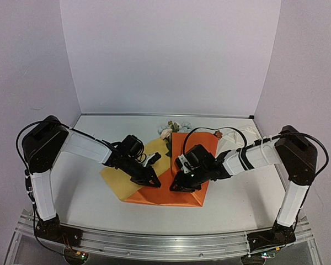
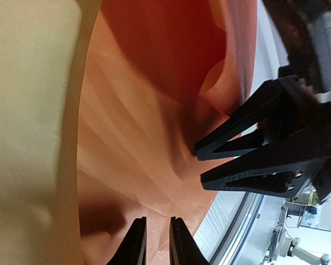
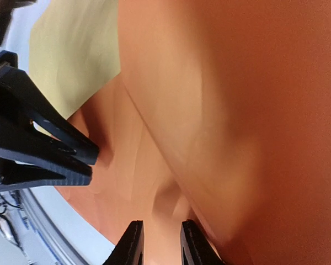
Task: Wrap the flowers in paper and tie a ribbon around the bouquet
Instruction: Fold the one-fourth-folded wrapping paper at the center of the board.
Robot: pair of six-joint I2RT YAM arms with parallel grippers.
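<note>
The paper point(image 1: 192, 144) lies folded in the middle of the table, orange face up, with a yellow flap point(image 1: 117, 179) spread to the left. The flowers point(image 1: 169, 130) stick out at its far end. My left gripper point(image 1: 154, 181) and right gripper point(image 1: 177, 186) face each other low over the paper's near part. In the left wrist view my left gripper point(image 2: 157, 220) is open by a narrow gap over creased orange paper point(image 2: 143, 138), opposite the right gripper point(image 2: 200, 164). In the right wrist view my right gripper point(image 3: 161, 223) stands open over the orange fold point(image 3: 220, 110). A cream-white heap, probably the ribbon point(image 1: 234, 138), lies right of the paper.
White walls close the table at the back and on both sides. A metal rail point(image 1: 165, 243) carrying both arm bases runs along the near edge. The right arm's black cable point(image 1: 201, 130) loops above the paper's far right corner.
</note>
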